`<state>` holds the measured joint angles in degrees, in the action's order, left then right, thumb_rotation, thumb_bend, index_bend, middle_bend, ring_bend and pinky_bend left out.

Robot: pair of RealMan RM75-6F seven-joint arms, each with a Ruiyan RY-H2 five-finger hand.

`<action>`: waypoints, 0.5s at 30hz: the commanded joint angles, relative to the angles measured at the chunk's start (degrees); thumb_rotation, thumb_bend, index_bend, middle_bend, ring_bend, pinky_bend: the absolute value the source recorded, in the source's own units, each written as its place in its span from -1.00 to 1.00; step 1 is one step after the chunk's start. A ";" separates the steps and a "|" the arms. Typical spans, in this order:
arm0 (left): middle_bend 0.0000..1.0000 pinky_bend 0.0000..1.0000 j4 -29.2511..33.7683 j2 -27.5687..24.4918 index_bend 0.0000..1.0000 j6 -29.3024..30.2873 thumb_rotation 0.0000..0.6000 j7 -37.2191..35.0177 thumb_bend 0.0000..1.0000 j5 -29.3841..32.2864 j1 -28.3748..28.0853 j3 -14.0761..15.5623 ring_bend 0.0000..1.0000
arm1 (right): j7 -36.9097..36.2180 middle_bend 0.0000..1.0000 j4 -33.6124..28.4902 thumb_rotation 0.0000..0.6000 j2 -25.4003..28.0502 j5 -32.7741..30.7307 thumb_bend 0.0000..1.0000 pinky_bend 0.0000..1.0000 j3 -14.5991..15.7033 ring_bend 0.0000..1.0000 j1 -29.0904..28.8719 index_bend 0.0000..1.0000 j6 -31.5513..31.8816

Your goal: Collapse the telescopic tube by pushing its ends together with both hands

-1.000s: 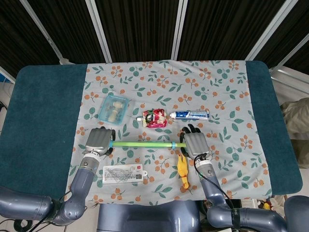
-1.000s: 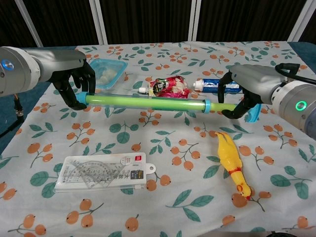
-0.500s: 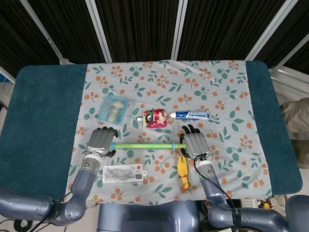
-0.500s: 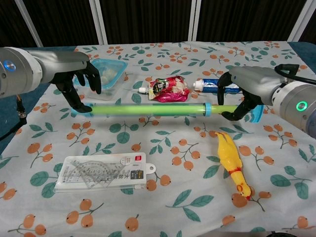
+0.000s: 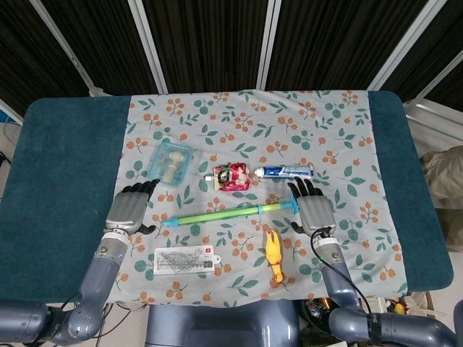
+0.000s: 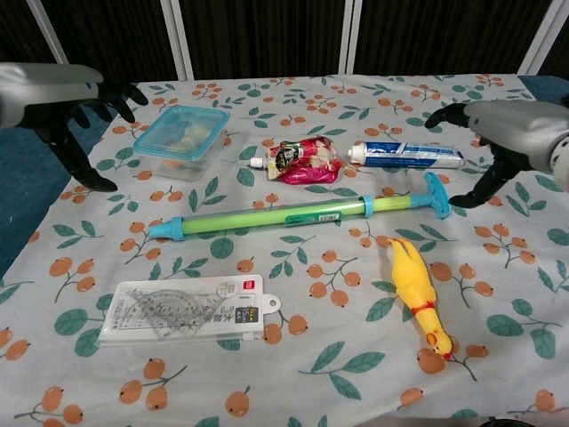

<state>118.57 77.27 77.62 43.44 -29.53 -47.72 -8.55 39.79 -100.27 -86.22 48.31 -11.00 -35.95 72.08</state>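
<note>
The telescopic tube [image 6: 267, 216] [image 5: 217, 215] lies on the floral cloth, slightly slanted. It has a green body, a blue collar, a thin green inner rod and a blue T-handle [image 6: 436, 196] at its right end. My left hand [image 5: 129, 209] [image 6: 76, 98] hovers open off the tube's left end, apart from it. My right hand [image 5: 313, 208] [image 6: 502, 133] is open just right of the T-handle, not touching it.
Around the tube lie a clear blue food box [image 6: 182, 130], a red snack pouch [image 6: 302, 161], a toothpaste tube [image 6: 407, 154], a yellow rubber chicken [image 6: 416, 294] and a packaged ruler set [image 6: 187, 311]. Teal table edges [image 5: 58, 166] flank the cloth.
Both hands let go of the tube and moved outward, away from its ends. The tube dropped onto the cloth and now lies slanted.
</note>
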 commanded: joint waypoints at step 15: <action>-1.00 -0.97 -13.89 -14.70 -1.00 19.85 1.00 -32.28 -0.80 -53.81 32.60 23.96 -1.00 | -27.91 -1.00 -3.58 1.00 23.86 29.00 -0.83 -0.70 16.69 -1.00 21.88 -1.00 13.55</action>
<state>110.46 64.03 92.24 16.23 -78.59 -20.11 11.84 14.98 -105.07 -65.28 73.66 2.53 -17.42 82.98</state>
